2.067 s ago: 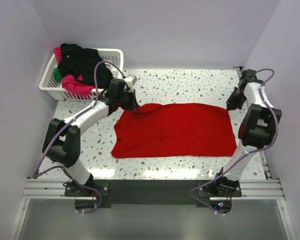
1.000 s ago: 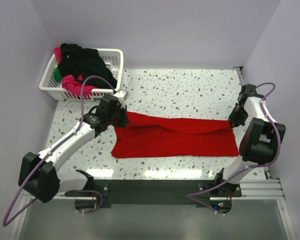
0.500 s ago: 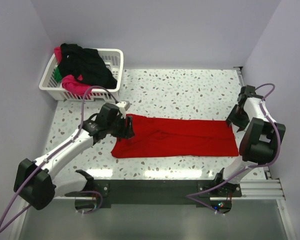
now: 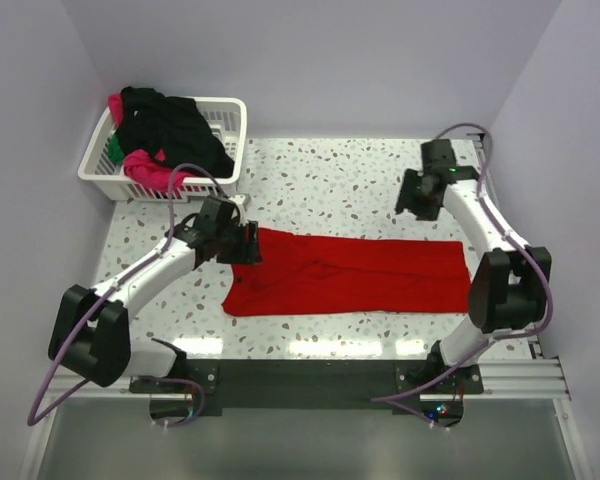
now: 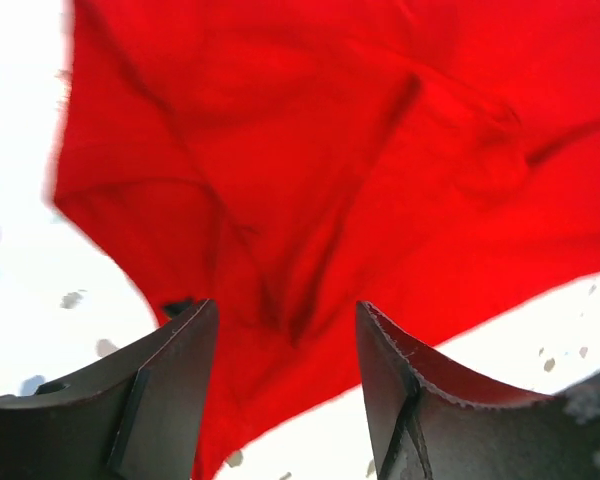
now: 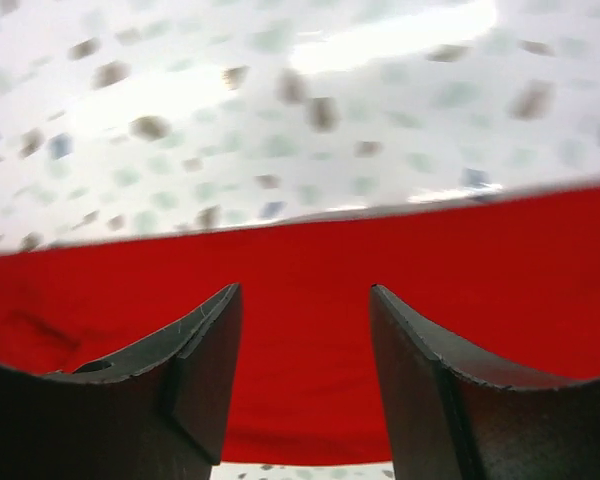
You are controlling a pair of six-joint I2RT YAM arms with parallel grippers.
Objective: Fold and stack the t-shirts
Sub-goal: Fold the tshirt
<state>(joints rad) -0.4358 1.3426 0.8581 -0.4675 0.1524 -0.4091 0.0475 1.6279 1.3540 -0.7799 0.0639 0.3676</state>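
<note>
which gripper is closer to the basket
Left. The left gripper hangs over the red shirt's far left corner, a little nearer the robot than the basket. The right gripper is across the table, beyond the shirt's far edge on the right.

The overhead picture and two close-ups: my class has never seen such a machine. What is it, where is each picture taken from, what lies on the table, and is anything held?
These are two robot arms bolted at the near edge of a table. The overhead picture looks down from above and behind them. Each close-up comes from a camera on one wrist, so its own fingers show at the bottom. A red t-shirt lies on the table as a long band; a white basket of more clothes stands in the far left corner. The left gripper is over the shirt's left end, the right gripper over the table beyond its far edge. Both are open and hold nothing.
</note>
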